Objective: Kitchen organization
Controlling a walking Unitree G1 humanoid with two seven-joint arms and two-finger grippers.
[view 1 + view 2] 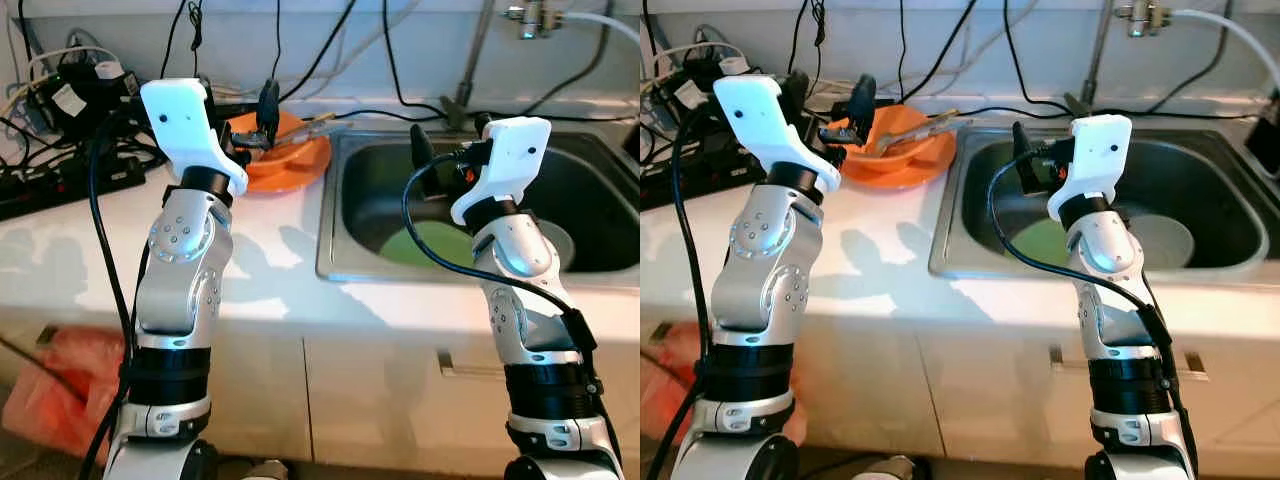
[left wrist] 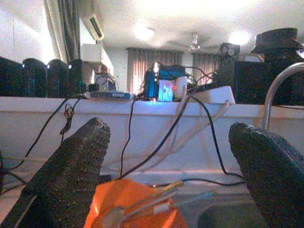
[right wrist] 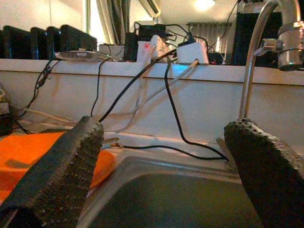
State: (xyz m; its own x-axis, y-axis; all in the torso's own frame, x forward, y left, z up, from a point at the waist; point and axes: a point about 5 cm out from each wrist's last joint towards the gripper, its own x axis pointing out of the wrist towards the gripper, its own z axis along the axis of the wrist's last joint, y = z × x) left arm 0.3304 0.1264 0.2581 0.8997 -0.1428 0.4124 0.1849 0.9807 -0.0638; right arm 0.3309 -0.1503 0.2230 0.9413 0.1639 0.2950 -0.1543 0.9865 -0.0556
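Orange bowl [image 1: 290, 160]: on the white counter [image 1: 260, 250], just left of the sink [image 1: 360, 200]; utensils lie across it.
Green plate [image 1: 435, 245]: flat in the sink basin, beside a white dish [image 1: 1165, 240].
Left gripper [image 2: 166, 190]: fingers spread, empty, raised near the bowl.
Right gripper [image 3: 164, 185]: fingers spread, empty, above the sink.
Faucet [image 3: 256, 57]: behind the basin.

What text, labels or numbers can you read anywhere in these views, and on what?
No text is readable in any view.
Small blue-and-white box on the back ledge: it has printed patches, too blurred to read.
White adapter among the black cables on the counter: it has a dark marking, too small to read.
Round orange plastic bowl and stainless steel sink: no markings seen.
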